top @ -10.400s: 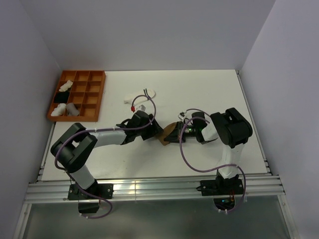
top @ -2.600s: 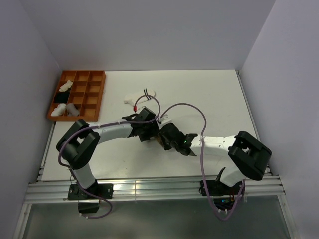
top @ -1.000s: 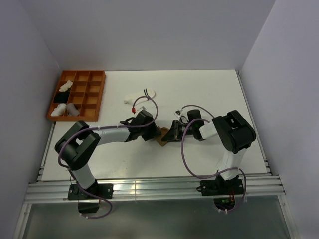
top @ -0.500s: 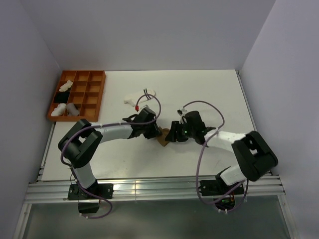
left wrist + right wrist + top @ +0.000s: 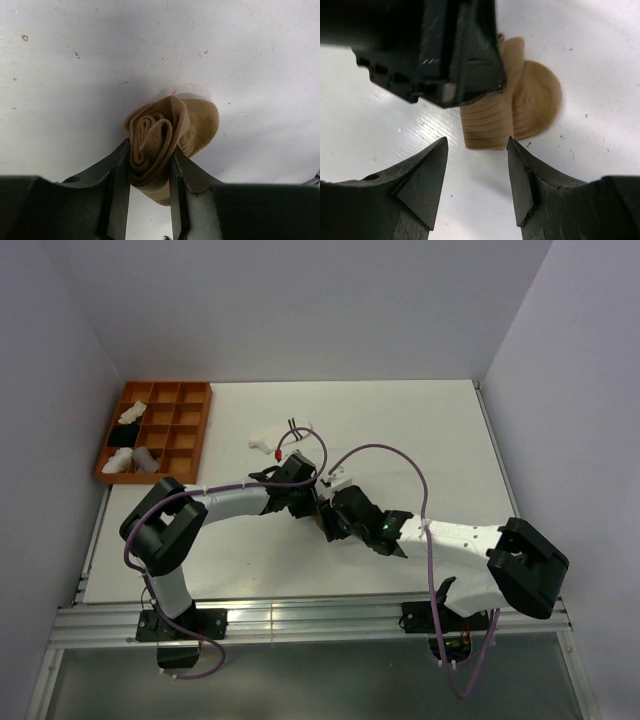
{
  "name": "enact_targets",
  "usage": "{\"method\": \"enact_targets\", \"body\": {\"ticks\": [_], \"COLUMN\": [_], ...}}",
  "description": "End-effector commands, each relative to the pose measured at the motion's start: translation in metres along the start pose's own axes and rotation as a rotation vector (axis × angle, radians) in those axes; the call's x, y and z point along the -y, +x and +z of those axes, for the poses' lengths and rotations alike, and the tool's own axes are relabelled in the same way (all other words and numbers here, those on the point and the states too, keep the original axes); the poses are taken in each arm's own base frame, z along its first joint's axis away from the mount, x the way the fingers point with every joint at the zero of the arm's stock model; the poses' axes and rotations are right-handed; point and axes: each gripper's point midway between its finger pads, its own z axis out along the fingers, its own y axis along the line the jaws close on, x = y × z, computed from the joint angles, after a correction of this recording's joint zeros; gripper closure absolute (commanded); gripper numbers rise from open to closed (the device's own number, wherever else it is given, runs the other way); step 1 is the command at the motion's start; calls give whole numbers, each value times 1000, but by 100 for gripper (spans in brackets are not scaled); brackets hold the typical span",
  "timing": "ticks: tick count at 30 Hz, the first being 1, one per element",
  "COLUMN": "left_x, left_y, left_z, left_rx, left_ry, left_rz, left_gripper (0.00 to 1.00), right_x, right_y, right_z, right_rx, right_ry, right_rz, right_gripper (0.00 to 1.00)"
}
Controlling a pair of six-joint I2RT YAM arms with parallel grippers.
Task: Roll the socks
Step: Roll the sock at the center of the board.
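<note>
tan-brown sock (image 5: 160,140) pinched coiled in the left gripper (image 5: 149,165) to stop the roll unwinding, right gripper (image 5: 477,142) spread open beside it, empty.

l pincer (image 5: 149,165) blocks tan sock (image 5: 200,120)

The tan-brown sock (image 5: 155,145) is soft, matt, ribbed knit cloth. The white table (image 5: 250,55) looks smooth with a faint sheen, lightly speckled. The left gripper (image 5: 149,155) has matt black plastic fingers (image 5: 116,200).

White-shelled left arm (image 5: 228,502), matching right arm (image 5: 455,538), black joints (image 5: 163,532), looping purple cables (image 5: 381,449), black wedge-shaped fingers (image 5: 421,186)
</note>
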Motion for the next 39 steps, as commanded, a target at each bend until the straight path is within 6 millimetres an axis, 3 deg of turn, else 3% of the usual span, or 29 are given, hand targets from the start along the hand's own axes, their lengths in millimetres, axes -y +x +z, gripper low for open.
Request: {"method": "enact_targets", "body": {"ticks": [1,10,18,20,23,28,30,33,36,39], "left_x": [-32,-32,-29,-28,-28,-26,-24,-21,-20,-19], "left_y": [19,20,20,20,20,20,19,14,9,3], "left_z": [4,6,4,3,3,0,-3,-6,-10,-16], "left_rx": [-58,-64,-68,-70,-72,-69,-65,-47,-23,0], "left_ry": [-127,-125,-116,-113,-108,-93,-87,-83,-86,-86], "left_rz": [58,61,69,70,73,77,82,88,87,79], "left_gripper": [86,86,86,86,86,86,84,72,50,37], "right_x": [2,-17,-13,-1,10,11,7,-3,-9,-12], "right_y": [-13,-8,10,23,39,57,58,56,53,46], "right_z": [4,16,31,33,36,39,37,32,27,23], "right_rx": [40,40,-19,-70,-125,-192,-198,-209,-235,-242], "right_ry": [108,122,192,257,322,328,297,215,118,37], "right_rz": [-97,-192,-233,-252,-248,-229,-217,-175,-93,-17], "right_gripper": [41,41,42,45,56,98,100,100,100,100]}}
